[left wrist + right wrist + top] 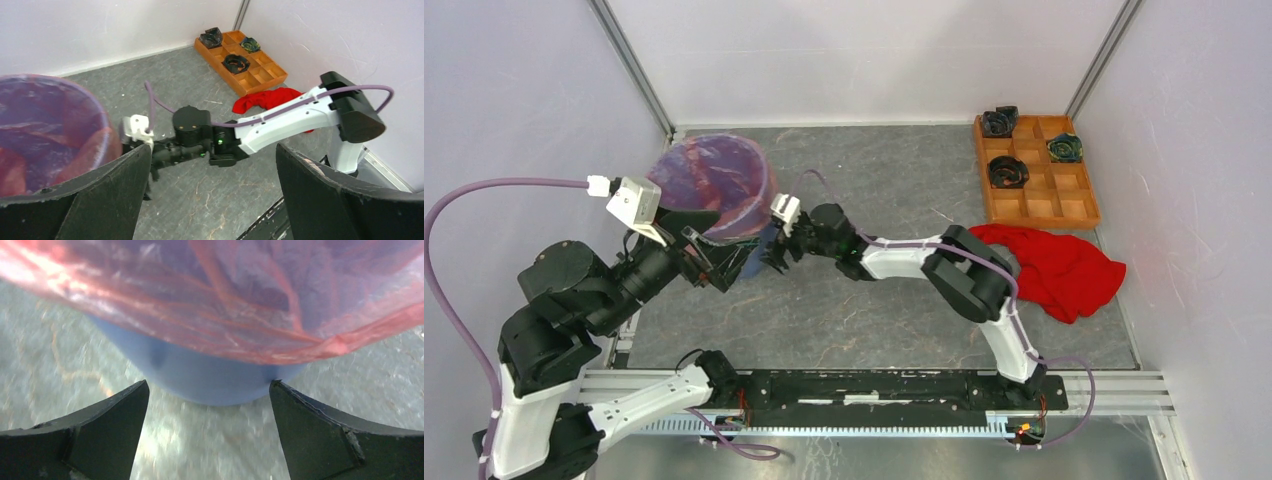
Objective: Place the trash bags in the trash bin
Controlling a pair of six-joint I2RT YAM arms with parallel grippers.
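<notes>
The trash bin [764, 208] is a round blue bucket standing at the back left of the table. The translucent red-pink trash bag [709, 175] lines it, with its edge folded out over the rim. My left gripper [714, 262] is open just in front of the bin, nothing between its fingers. In the left wrist view the bag [45, 135] fills the bin at the left, beside my left gripper [212, 150]. My right gripper [774, 252] is open at the bin's right side. Its wrist view shows the bag's hem [225, 300] hanging over the blue wall [210, 382], my right gripper [209, 385] empty.
An orange compartmented tray [1034, 205] with three dark objects sits at the back right. A solid red cloth [1059, 268] lies in front of it, partly under the right arm's elbow. White walls enclose the grey table on three sides.
</notes>
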